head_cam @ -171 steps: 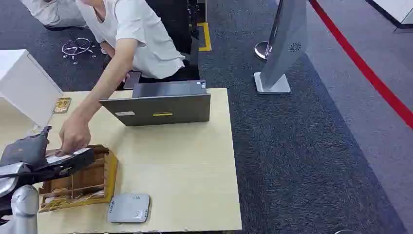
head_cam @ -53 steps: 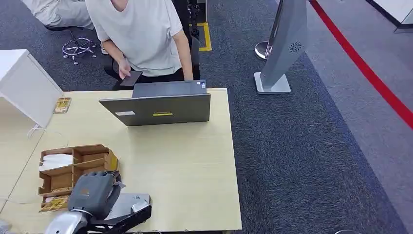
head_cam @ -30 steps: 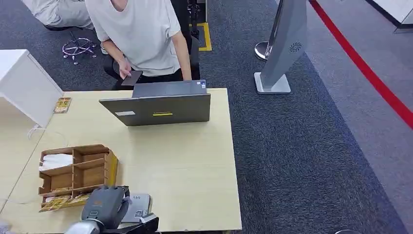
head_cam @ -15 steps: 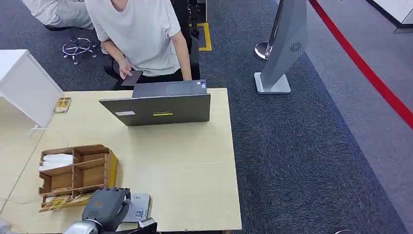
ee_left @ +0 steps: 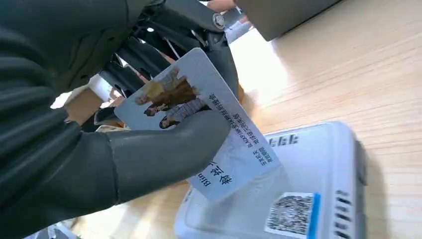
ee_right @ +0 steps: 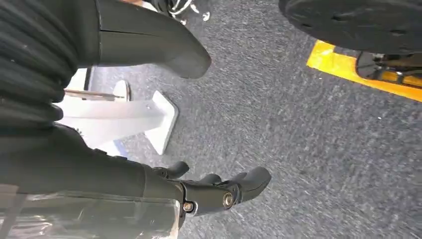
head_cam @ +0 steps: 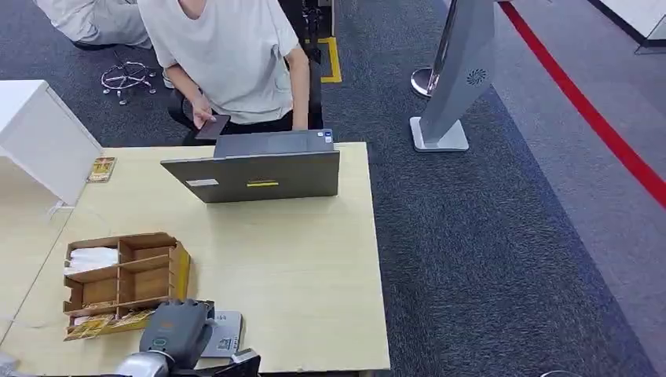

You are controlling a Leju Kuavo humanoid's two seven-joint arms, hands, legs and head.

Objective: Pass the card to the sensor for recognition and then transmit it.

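My left hand (head_cam: 177,334) hovers at the table's near edge, over the grey sensor box (head_cam: 224,336). It holds a white card (ee_left: 199,119) printed with a picture of people and some text, pinched between the thumb (ee_left: 164,154) and the darker fingers. In the left wrist view the card's corner hangs just above the pale top of the sensor box (ee_left: 303,194), which bears a QR label. Whether card and sensor touch, I cannot tell. My right hand (ee_right: 199,191) hangs beside my body over grey carpet, fingers loosely apart, holding nothing.
A wooden compartment box (head_cam: 126,283) with white cards stands left of the sensor. An open laptop (head_cam: 259,174) sits at the table's far side, with a person in a white shirt (head_cam: 228,55) behind it holding a phone. A grey kiosk stand (head_cam: 455,78) rises on the carpet.
Earlier a person's hand was at the wooden box while my left hand was beside it. Since then my left hand carried the card rightward to the sensor, settling much lower over it.
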